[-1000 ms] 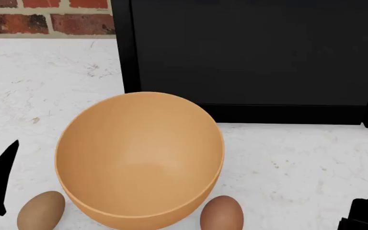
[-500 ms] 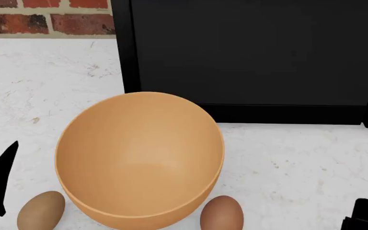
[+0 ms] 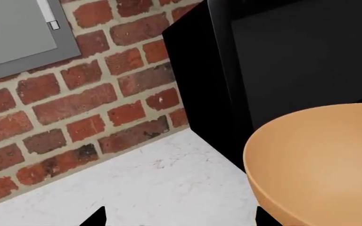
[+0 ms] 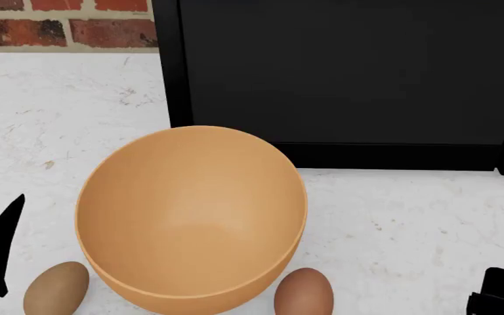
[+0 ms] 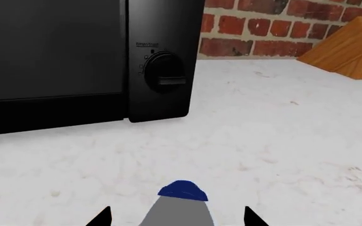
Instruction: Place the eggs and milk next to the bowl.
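1. A white marble counter runs along a red brick wall.
2. A black microwave stands just behind the orange bowl; its dial label is too small to read.
3. A tan egg and a redder egg lie beside the bowl's front.
4. A wooden knife block stands far off.
5. The right gripper has its tips spread either side of the blue-capped milk bottle; contact cannot be told.
6. The left gripper is spread, holding nothing.

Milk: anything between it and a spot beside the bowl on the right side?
Nothing visible. The milk sits between the right gripper's fingertips, and the counter right of the bowl lies bare; the redder egg rests against the bowl's near rim.
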